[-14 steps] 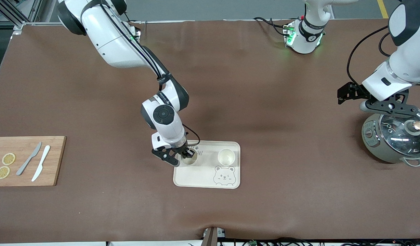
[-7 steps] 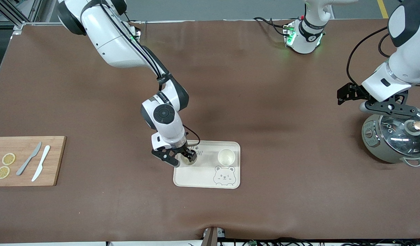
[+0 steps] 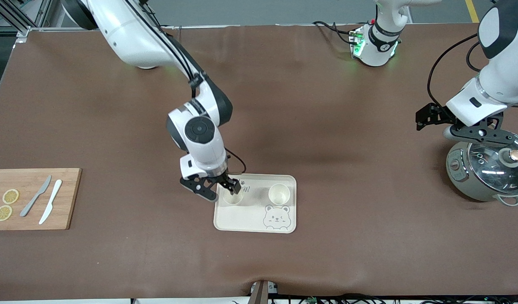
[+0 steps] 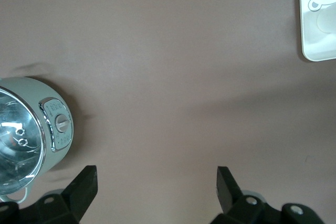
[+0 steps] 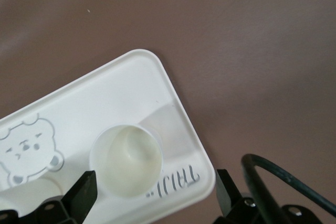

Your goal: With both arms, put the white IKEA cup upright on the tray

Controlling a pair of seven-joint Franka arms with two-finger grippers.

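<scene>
Our right gripper (image 3: 220,190), jaws now spread, has let go and risen above the upright white plastic cup (image 3: 232,197) on the flat cream bear-print tray (image 3: 256,216), beside a 2nd cup (image 3: 279,194), so placement looks done; left gripper (image 3: 461,122) waits open over the grey-green glass-lidded pot (image 3: 486,171).

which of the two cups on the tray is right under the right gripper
The cup toward the right arm's end of the tray, beside the lettering. The open right gripper hangs just over it. The other cup stands above the bear drawing, clear of both grippers.
</scene>
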